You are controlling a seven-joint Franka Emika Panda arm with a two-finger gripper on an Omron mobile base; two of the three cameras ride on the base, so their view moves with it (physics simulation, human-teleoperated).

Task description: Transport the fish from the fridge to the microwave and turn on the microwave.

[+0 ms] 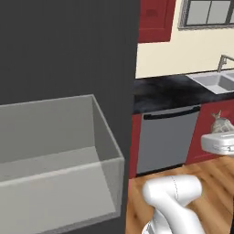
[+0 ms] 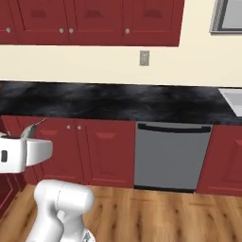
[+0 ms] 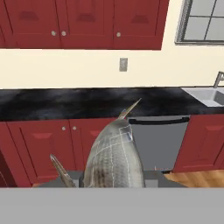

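Note:
The fish (image 3: 113, 155), pale grey-tan and mottled, stands upright between my fingers in the hand view, its pointed tail fin up. My gripper (image 3: 113, 178) is shut on it. In the left base view the fish (image 1: 222, 123) sticks up from my white hand at the right edge, above the gripper (image 1: 222, 132). The right base view has the gripper (image 2: 28, 138) at the left edge, with the fish's tail (image 2: 34, 127) above it. The fridge (image 1: 68, 45) is the dark grey wall on the left, well apart from the gripper. The microwave is out of view.
A clear door bin (image 1: 59, 151) juts from the fridge. Ahead run red base cabinets (image 2: 101, 151), a grey dishwasher (image 2: 171, 156) and a black counter (image 2: 118, 101) with a sink (image 1: 215, 81) at the right. Wooden floor (image 2: 156, 212) lies in front.

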